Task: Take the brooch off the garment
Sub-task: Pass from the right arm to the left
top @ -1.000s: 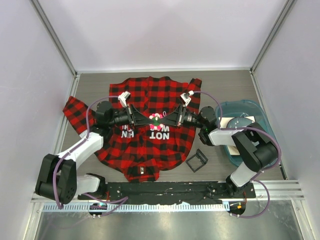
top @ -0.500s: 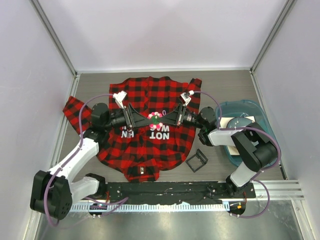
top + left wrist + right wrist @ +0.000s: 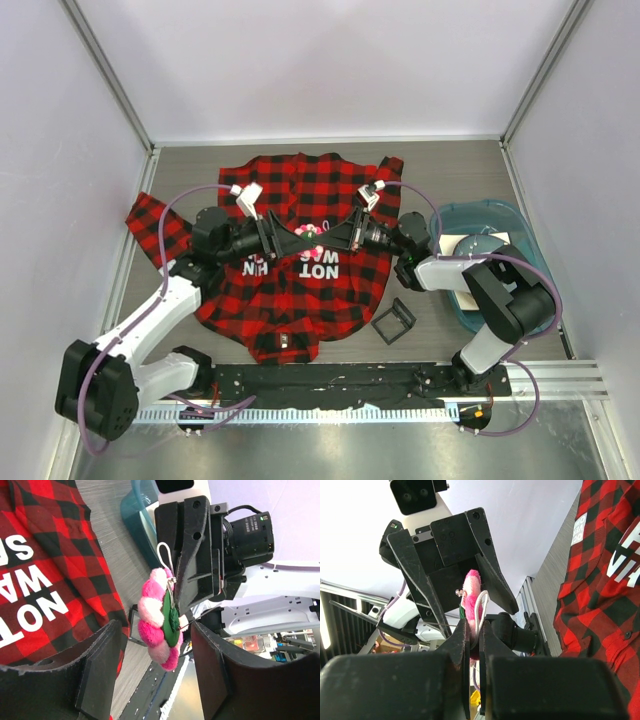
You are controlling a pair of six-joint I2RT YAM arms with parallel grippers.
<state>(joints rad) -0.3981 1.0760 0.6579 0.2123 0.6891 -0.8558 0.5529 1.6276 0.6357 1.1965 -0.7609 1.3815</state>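
Two grippers of mine meet tip to tip at the centre of the overhead view, above the garment [image 3: 300, 295], a red-and-black check shirt spread flat on a grey table [image 3: 450, 165]. From the left of the frame my left gripper [image 3: 288, 237] reaches toward the middle with its jaws spread wide. Between the two tips sits the brooch [image 3: 312, 232], a small pink flower, just above the white lettering [image 3: 318, 272] on the shirt. From the right comes my right gripper [image 3: 338, 236], its jaws pressed together on the brooch. Further right, a black square frame [image 3: 394, 320] lies on the table just off the shirt's hem, and a teal tub [image 3: 505, 215] stands at the right edge.

In the left wrist view, the shirt fills the upper left. My two left fingers [image 3: 100, 670] stand at the bottom, one on each side, with the brooch in mid-frame between them, touching neither. It hangs clear of the cloth, fluffy pink and pale petals around a green back, pinched edge-on by the right gripper above it.

In the right wrist view, my right fingers [image 3: 445, 680] at bottom centre clamp the brooch's lower edge. The left gripper's open jaws frame it from behind, and the shirt lies along the right edge.
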